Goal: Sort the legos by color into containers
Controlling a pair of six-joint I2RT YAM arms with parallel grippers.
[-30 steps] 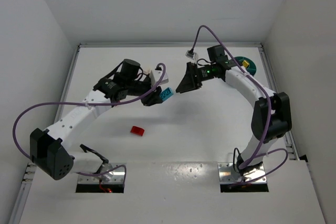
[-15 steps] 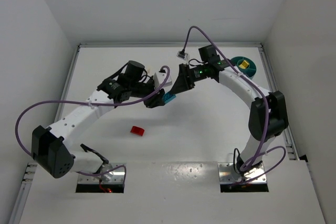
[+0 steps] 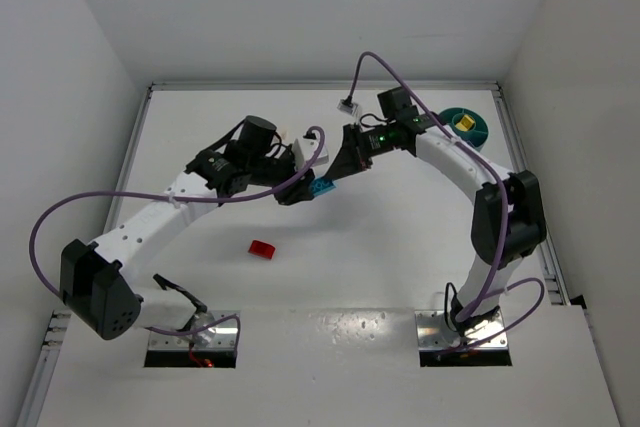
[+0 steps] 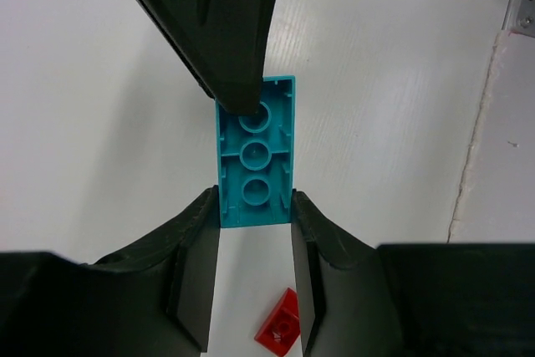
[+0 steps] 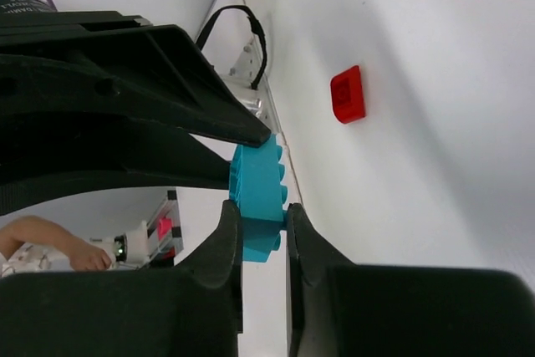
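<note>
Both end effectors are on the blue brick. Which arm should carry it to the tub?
Right. The right end effector is shut on the blue brick, and the teal tub sits on that arm's side.

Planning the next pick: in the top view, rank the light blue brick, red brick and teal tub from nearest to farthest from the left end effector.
1. light blue brick: between the left end effector's jaws, mid-scene.
2. red brick: lying loose, below-left of it in the view.
3. teal tub: far right, clearly farthest.
</note>
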